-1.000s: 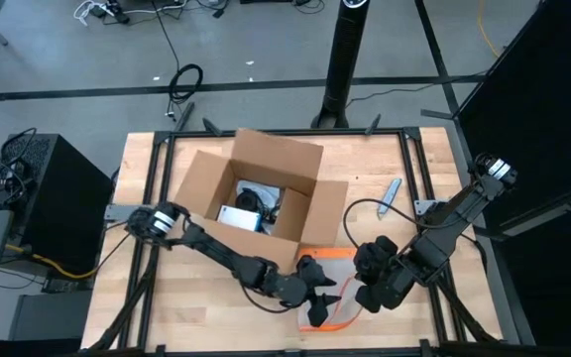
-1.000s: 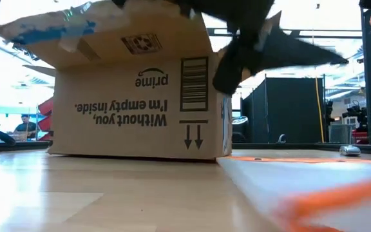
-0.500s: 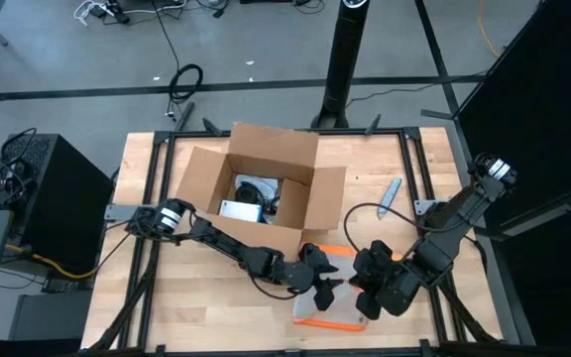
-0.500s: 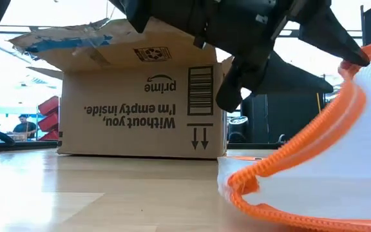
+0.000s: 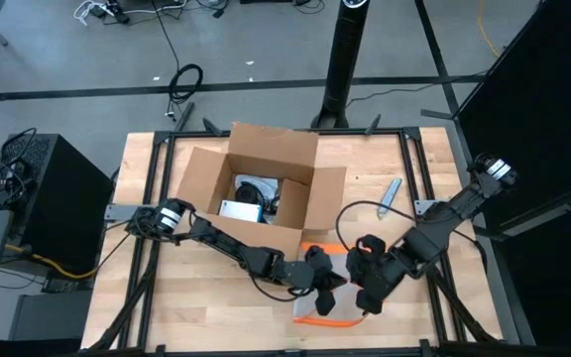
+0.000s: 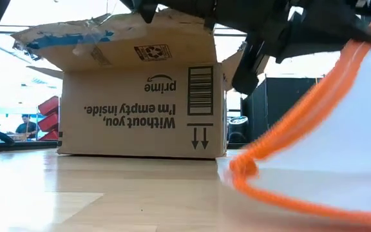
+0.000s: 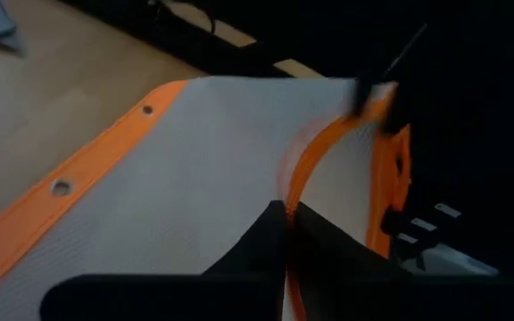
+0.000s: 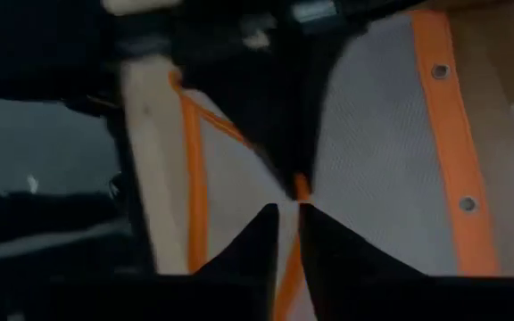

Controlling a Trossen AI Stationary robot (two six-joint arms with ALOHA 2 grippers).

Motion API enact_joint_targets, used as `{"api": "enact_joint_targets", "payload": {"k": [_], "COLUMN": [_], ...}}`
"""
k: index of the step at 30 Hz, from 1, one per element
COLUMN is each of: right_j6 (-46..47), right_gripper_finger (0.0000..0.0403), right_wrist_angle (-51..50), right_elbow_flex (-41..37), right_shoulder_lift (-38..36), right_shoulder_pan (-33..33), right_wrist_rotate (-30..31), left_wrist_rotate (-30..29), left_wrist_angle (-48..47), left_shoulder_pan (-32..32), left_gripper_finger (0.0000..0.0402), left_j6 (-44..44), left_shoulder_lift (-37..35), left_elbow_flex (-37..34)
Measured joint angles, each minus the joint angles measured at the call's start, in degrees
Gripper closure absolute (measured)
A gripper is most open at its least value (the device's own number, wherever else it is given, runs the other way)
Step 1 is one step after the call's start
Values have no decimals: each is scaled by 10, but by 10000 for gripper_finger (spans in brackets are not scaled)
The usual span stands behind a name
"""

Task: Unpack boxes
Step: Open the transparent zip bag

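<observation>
The brown cardboard box [image 5: 266,188] stands open on its base at the table's middle, flaps up, its printed side [image 6: 140,109] facing the near edge. A flat clear pouch with an orange edge [image 5: 337,260] lies near the front edge, right of the box. Part of it is raised [image 6: 340,148] and its lower part rests on the table. My left gripper [image 5: 327,288] is shut on it. My right gripper [image 5: 363,296] is close beside it on the right, fingers nearly together on the same pouch. My left gripper pinches the pouch's orange zipper edge [image 7: 294,183] between its two shut fingers, which lie across the edge. That edge is raised off the table and the sheet [image 7: 194,160] slopes down from it. My right gripper has the orange zipper strip [image 8: 300,187] between its two fingers, with only a narrow gap between them. It comes from the table's right side. The pouch's sheet [image 8: 373,134] spreads beyond the fingers.
Inside the box lie a white packet [image 5: 234,211] and black cords [image 5: 261,191]. A small grey tool [image 5: 390,193] lies on the table right of the box. Black frame rails [image 5: 414,169] run along the table's sides. A black post [image 5: 345,59] stands beyond the far edge.
My left gripper has shut on the pouch's orange edge. My right gripper has stayed close to the left one. The pouch's orange edge is still raised off the table. The box has turned a little and now sits squarer.
</observation>
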Motion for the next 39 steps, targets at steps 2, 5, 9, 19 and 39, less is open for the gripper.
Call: {"api": "enact_joint_targets", "payload": {"k": [2,5,9,19,39], "right_j6": [-15,-38,-69,-82,236], "right_gripper_finger": [330,297,254,198,381], "right_wrist_angle": [-7,-18,-32,-28,-178], "right_elbow_flex": [0,0,0,9,8], "right_shoulder_lift": [5,13,23,35,80], "right_shoulder_pan": [-7,-16,-29,-25,35], "right_wrist_rotate": [-10,-25,-44,-69,-136], "left_wrist_rotate": [0,0,0,0,48], "left_wrist_angle": [0,-1,-1,-4,-150], "left_shoulder_pan": [0,0,-1,0,-7], "left_gripper_finger": [393,395,397,398,362], "left_j6": [3,9,15,20,10], "left_shoulder_lift": [0,0,0,0,-81], "left_elbow_flex": [3,7,12,15,16]}}
